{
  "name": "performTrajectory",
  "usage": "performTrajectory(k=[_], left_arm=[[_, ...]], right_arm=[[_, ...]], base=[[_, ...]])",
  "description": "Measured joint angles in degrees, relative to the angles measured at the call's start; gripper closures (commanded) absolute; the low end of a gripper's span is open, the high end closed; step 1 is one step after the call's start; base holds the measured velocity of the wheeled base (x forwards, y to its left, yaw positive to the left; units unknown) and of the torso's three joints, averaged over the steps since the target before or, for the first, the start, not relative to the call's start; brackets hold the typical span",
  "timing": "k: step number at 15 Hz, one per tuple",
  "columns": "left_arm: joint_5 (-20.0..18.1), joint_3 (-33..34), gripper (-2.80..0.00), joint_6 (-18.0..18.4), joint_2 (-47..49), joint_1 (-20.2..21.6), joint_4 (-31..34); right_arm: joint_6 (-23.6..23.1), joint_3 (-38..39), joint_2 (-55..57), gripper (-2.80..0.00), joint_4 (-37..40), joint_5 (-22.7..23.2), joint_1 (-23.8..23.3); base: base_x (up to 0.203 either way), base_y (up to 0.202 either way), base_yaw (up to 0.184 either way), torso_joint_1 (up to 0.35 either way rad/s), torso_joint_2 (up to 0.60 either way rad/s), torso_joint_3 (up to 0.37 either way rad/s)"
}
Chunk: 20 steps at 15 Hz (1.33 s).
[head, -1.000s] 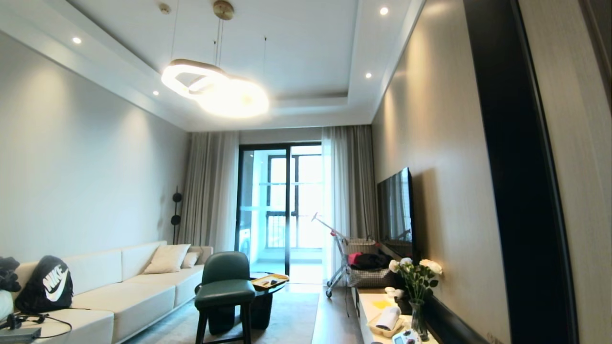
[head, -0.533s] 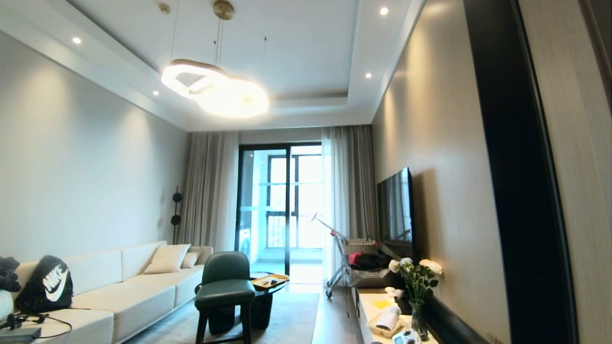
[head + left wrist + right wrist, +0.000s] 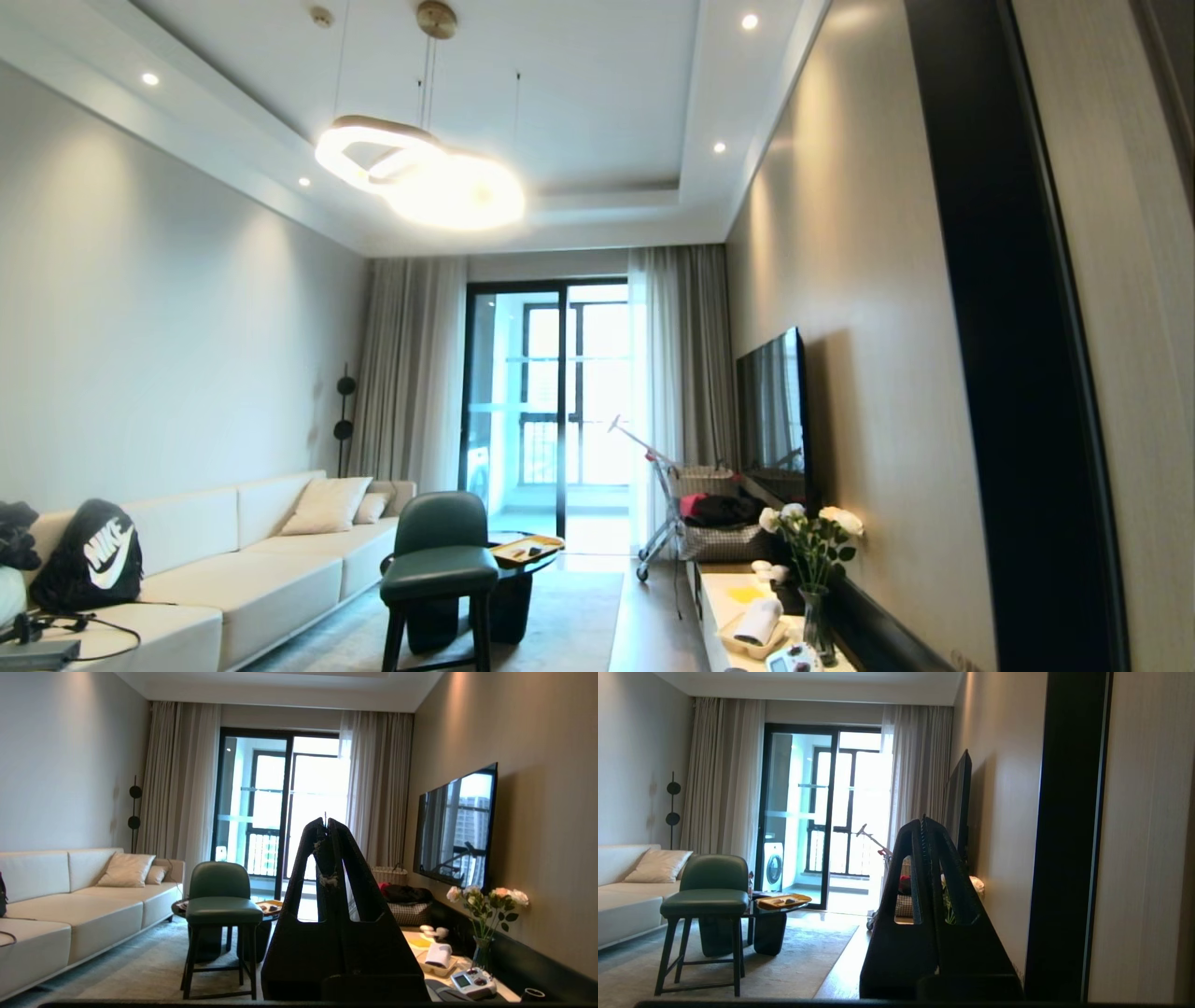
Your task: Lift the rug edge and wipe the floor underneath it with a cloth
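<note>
both grippers idle, pointing level into the living room.
left gripper [image 3: 328,820] and right gripper [image 3: 924,820] fingers pressed together, empty. rug edge [image 3: 617,616] on floor [image 3: 653,625] beside green chair [image 3: 439,560]; tray [image 3: 752,644] holds white rolled towel [image 3: 758,620]; cloth unseen.

We see the rug [image 3: 569,625] as a large pale grey spread lying flat across the middle of the room. Its right-hand border, the rug edge [image 3: 833,959], runs as a straight line away from us, and we find it flush with the ground along the whole stretch we can see, with no part raised. Just beside that border lies the floor [image 3: 653,625], a bare strip of light brown wood-grain planks with a soft sheen from the daylight. In the right wrist view the same planks [image 3: 845,970] meet the rug directly, touching it along the border. We cannot make out the cloth anywhere.
</note>
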Motion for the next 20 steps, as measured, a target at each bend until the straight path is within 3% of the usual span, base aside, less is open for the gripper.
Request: performTrajectory(k=[20], left_arm=[[0.02, 0.0, 0.0, 0.01, 0.0, 0.0, -0.01]], right_arm=[[-0.02, 0.0, 0.0, 0.0, -0.04, -0.01, 0.0]], base=[[0.0, 0.0, 0.0, 0.0, 0.0, 0.0]])
